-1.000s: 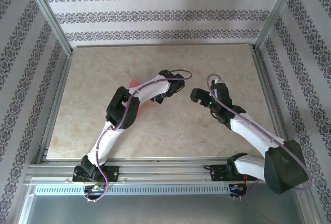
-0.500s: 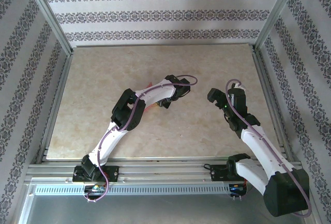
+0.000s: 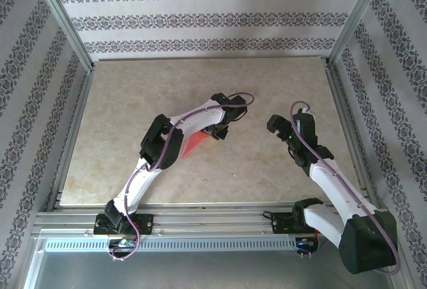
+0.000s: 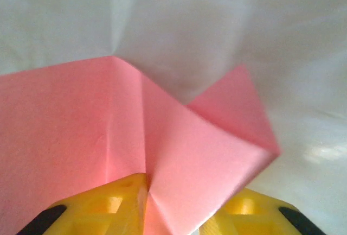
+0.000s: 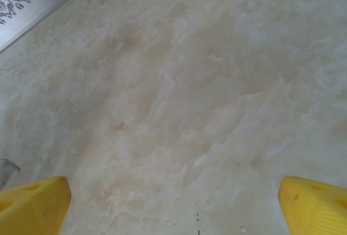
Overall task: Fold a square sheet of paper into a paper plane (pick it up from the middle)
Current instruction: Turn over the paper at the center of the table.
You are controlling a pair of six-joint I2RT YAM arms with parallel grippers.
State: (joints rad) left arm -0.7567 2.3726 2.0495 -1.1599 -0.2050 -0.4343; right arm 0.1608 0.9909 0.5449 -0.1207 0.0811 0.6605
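An early fold looks to be in hand: the square sheet of paper (image 4: pixel 81 121) is no longer flat but is far from a dart. In the left wrist view it carries a sharp crease running from 12 o'clock down to 6 o'clock, and a loose triangular flap stands up toward 2 o'clock. In the overhead view it lies near the middle of the bench (image 3: pixel 133 102), tucked partly under the left arm (image 3: pixel 175 132), with only a pink wedge showing.

The left fingers (image 4: pixel 122 197) sit at the 6 o'clock end of that crease, one on each side of it, touching the paper. The sheet covers the gap between them, so I cannot tell whether they pinch the fold or merely straddle it.

The right fingers (image 5: pixel 35 197) are spread wide and hold nothing, with only bare bench under them. They hang at about 3 o'clock from the sheet and well apart from it.

My judgement is that the next move calls for pressing the raised flap flat along its line. The right fingers would need to come in toward 9 o'clock to pin the sheet so it does not slide
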